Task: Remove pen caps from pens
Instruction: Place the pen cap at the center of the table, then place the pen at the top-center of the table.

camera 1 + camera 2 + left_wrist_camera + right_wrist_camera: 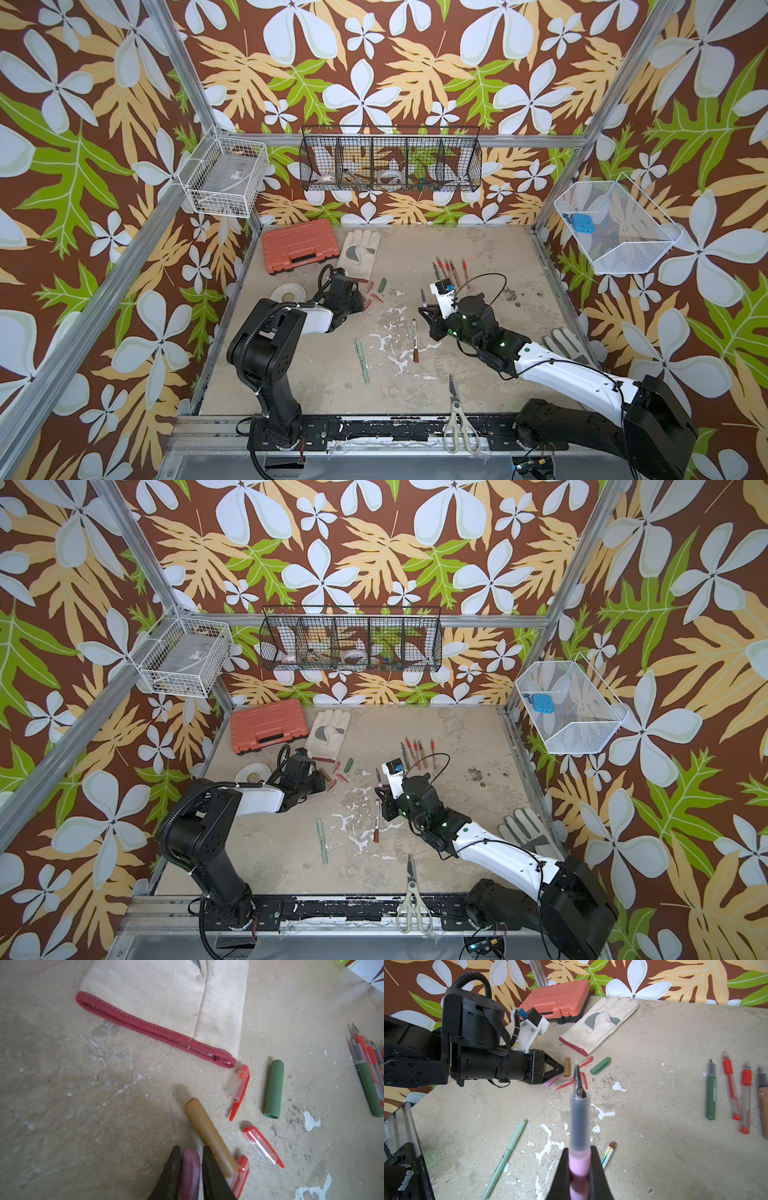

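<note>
The left end effector (191,1149) was down low at the counter (62,1105) with the pink cap (190,1172) between its fingers. I couldn't tell whether they gripped it or stood loose around it. The tan cap (209,1136) lay just beside one finger, with red caps (262,1145) and the green cap (274,1088) a little beyond the tips, near the glove (166,1001).

The right end effector (580,1148) was clamped on the pink pen (580,1118), nib bare and pointing away from it, up off the counter.

To my eye the job in hand was leaving the cap with the others. Done well, the fingers would part only slightly and lift straight up, so the tan cap didn't get knocked. The pale green pen (506,1155) and brown pen (607,1157), lying below the right end effector, looked capped and waiting.
</note>
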You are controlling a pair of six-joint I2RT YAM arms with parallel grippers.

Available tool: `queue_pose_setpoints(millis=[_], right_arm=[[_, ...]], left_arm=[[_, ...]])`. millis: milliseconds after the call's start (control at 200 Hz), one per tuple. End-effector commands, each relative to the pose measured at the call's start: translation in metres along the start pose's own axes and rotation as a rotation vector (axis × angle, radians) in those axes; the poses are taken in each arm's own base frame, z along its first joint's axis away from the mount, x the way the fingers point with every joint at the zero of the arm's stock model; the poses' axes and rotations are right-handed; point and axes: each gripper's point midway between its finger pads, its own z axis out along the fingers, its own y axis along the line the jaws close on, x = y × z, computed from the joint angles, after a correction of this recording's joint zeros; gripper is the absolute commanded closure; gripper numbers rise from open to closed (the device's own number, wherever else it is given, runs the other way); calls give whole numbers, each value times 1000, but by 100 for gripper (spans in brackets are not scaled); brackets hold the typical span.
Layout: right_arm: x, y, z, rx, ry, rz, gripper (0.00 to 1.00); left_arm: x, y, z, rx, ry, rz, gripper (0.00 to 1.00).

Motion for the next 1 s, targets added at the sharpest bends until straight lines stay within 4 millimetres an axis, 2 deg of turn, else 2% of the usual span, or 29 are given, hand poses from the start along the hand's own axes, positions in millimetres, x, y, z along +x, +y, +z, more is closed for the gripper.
queue_pose_setpoints(millis=[0,115,230,390,540,651,831,916,996], right_arm=[[-5,1,0,0,-19,-8,100],[-5,0,-1,3,-20,-9,100],[-6,-1,-2,11,-23,-10,100],[-7,-3,-5,21,-32,-12,100],[-11,-6,-8,43,-46,-17,100],[-11,-13,-10,83,-50,-25,100],[-7,-38,1,180,21,5,100],[-8,-53,7,223,67,40,100],[-10,-69,15,269,105,75,100]], left_arm=[[8,7,2,-28,32,6,77],[4,9,-1,-32,17,5,77],[-7,0,-14,13,-31,6,77],[-28,-19,-53,130,-160,6,74],[-36,-28,-89,204,-258,4,73],[-31,-56,-115,316,-310,59,73],[-8,-126,-164,635,-332,201,69],[-2,-143,-185,781,-344,216,67],[5,-153,-196,870,-338,245,65]])
